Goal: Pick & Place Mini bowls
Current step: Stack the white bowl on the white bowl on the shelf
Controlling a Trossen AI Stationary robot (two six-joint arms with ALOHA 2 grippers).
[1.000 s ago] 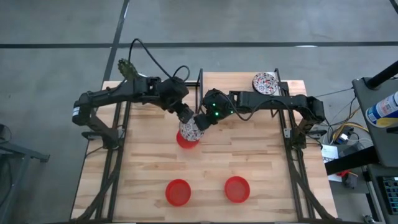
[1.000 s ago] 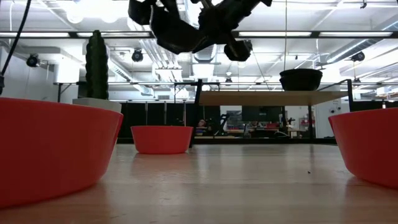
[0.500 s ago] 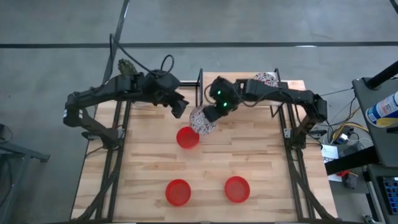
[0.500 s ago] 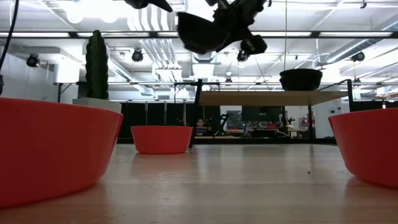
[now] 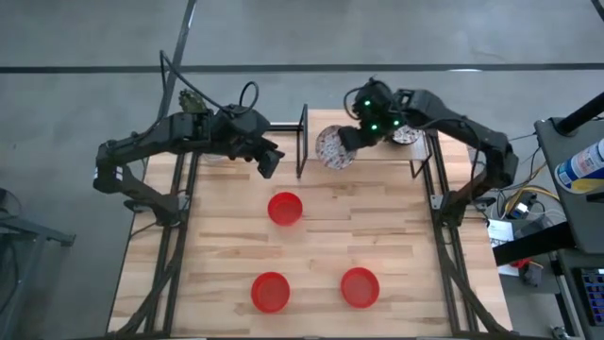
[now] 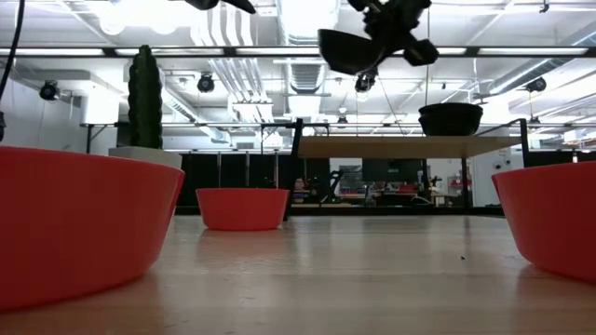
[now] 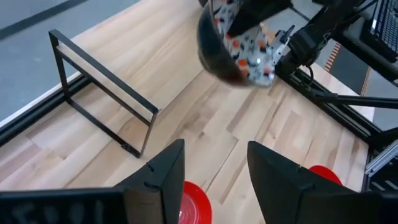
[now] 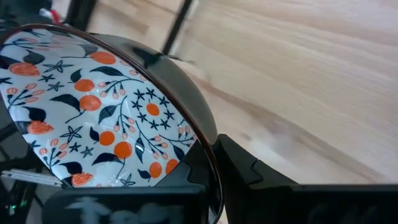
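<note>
While my right gripper (image 5: 347, 142) hangs high above the far part of the table (image 5: 377, 227), its fingers are clamped on the rim of a floral mini bowl (image 5: 332, 147), which tilts on its side so its patterned inside faces outward; in my right wrist view that pattern (image 8: 93, 112) fills the space just ahead of my fingers, with the dark rim pinched between them. Just behind this gripper, near the far right corner of the table, a second floral mini bowl (image 5: 406, 133) shows partly under my right arm. My left gripper (image 5: 268, 162) hovers off to the other side of a thin black frame (image 5: 303, 142), its fingers (image 7: 165, 171) spread apart and holding nothing. Below and slightly ahead of my left gripper a red mini bowl (image 5: 285, 209) sits upright on the wood, and two more red mini bowls (image 5: 271, 291) (image 5: 360, 286) stand side by side near the front edge, well apart from both grippers. From table height the held bowl (image 6: 352, 50) shows clear of the surface, high over the left end of the raised shelf, to the right of the red one (image 6: 242, 207) in the middle distance. A cactus in a white pot (image 6: 143, 104) stands beyond my left arm at the far left corner.
</note>
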